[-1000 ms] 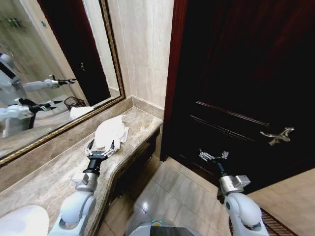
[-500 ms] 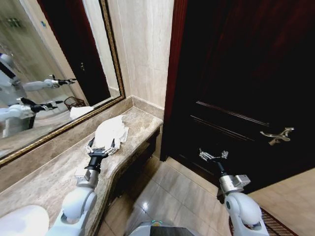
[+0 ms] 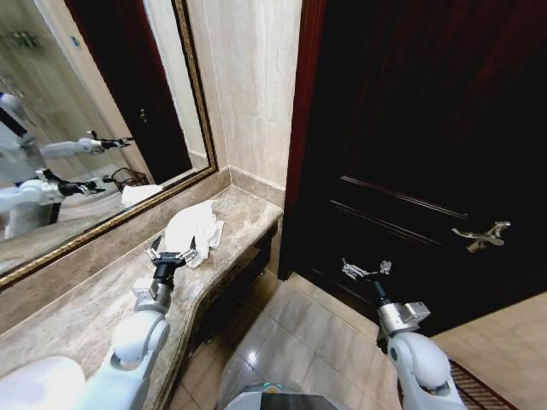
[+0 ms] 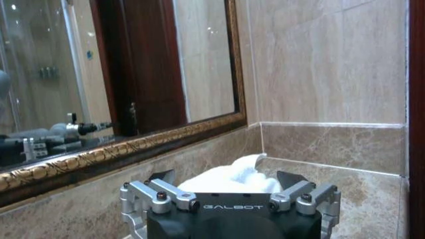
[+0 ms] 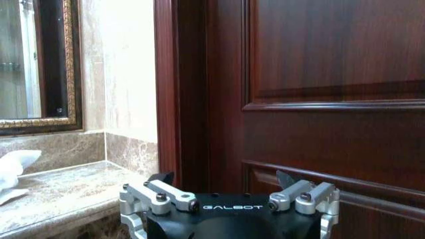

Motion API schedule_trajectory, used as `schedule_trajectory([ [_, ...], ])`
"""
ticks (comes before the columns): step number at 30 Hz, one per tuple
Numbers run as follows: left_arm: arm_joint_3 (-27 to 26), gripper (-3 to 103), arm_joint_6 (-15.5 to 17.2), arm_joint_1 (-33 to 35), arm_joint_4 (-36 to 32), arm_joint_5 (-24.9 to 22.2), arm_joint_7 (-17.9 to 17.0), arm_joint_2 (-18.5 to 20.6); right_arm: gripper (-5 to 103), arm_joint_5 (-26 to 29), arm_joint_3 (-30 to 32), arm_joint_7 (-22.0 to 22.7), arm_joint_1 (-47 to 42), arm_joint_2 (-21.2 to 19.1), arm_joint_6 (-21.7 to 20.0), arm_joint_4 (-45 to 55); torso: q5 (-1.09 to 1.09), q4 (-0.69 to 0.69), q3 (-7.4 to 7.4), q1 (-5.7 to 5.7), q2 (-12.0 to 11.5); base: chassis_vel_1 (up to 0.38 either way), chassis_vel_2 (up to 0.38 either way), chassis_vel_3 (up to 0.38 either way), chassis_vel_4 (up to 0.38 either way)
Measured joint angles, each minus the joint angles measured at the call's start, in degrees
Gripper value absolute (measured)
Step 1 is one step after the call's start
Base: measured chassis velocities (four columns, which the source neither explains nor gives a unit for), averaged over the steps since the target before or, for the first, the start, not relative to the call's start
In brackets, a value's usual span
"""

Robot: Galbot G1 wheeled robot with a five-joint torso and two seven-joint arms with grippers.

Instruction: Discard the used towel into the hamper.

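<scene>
The used towel (image 3: pixel 193 224) is a crumpled white heap on the marble counter, close to the mirror corner. My left gripper (image 3: pixel 174 249) is open at the towel's near edge, one finger on each side of it. In the left wrist view the towel (image 4: pixel 229 177) lies between and just beyond the spread fingertips (image 4: pixel 161 176). My right gripper (image 3: pixel 363 268) hangs open and holds nothing above the floor, in front of the dark door. The towel (image 5: pixel 13 167) also shows far off in the right wrist view. The hamper (image 3: pixel 128 178) appears as a dark wire basket reflected in the mirror.
The marble counter (image 3: pixel 94 299) runs along the gold-framed mirror (image 3: pixel 102 111) and ends at a wall beside the dark wooden door (image 3: pixel 427 128), which has a metal lever handle (image 3: pixel 480 236). A white basin (image 3: pixel 38 384) sits at the counter's near end. Tiled floor (image 3: pixel 291 333) lies below.
My left gripper has advanced along the counter toward the towel and now reaches its near edge. The right gripper has shifted only slightly.
</scene>
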Motion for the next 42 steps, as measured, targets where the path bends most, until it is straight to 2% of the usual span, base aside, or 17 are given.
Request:
schedule_trajectory([
  [5,0.42,100,2.2,-1.95,0.6,-1.55,-2.13,0.48,100,0.0,-0.06,0.0,0.17,-0.08,0.0,-0.07,0.0,-0.01,0.0,0.0,0.0,0.0,0.0,0.0,0.0],
  [9,0.95,100,6.67,-3.57,0.44,-3.76,-6.05,0.41,100,-0.01,-0.47,0.0,0.84,-0.51,-0.19,-0.52,0.0,0.01,0.0,0.0,0.0,0.0,0.0,0.0,0.0],
  [10,0.95,100,6.67,-3.57,0.44,-3.76,-6.05,0.41,100,-0.01,-0.47,0.0,0.84,-0.51,-0.19,-0.52,0.0,0.01,0.0,0.0,0.0,0.0,0.0,0.0,0.0],
  [11,1.2,100,9.33,-4.34,0.1,-4.65,-7.06,0.46,100,-0.02,-0.46,0.0,0.88,-0.66,-0.19,-0.65,0.0,0.0,0.0,0.0,0.0,0.0,0.0,0.0,0.0],
  [17,1.28,100,14.73,-6.25,0.35,-7.29,-7.37,1.65,100,-0.09,-0.49,-0.08,1.07,-0.9,-0.33,-1.13,0.01,0.0,0.0,0.0,0.0,0.0,0.0,0.0,0.0],
  [24,1.51,100,18.53,-8.36,1.3,-10.97,-9.63,2.8,100,-0.77,-0.85,-0.13,1.32,-0.65,-0.4,-1.39,0.0,0.0,0.0,0.0,0.0,0.0,0.0,0.0,0.0],
  [42,5.64,100,18.03,-15.92,8.15,-13.16,-10.0,5.54,100,-2.68,-0.93,0.05,2.11,0.22,-1.23,-1.92,0.0,0.0,0.0,0.0,0.0,0.0,0.0,0.0,0.0],
])
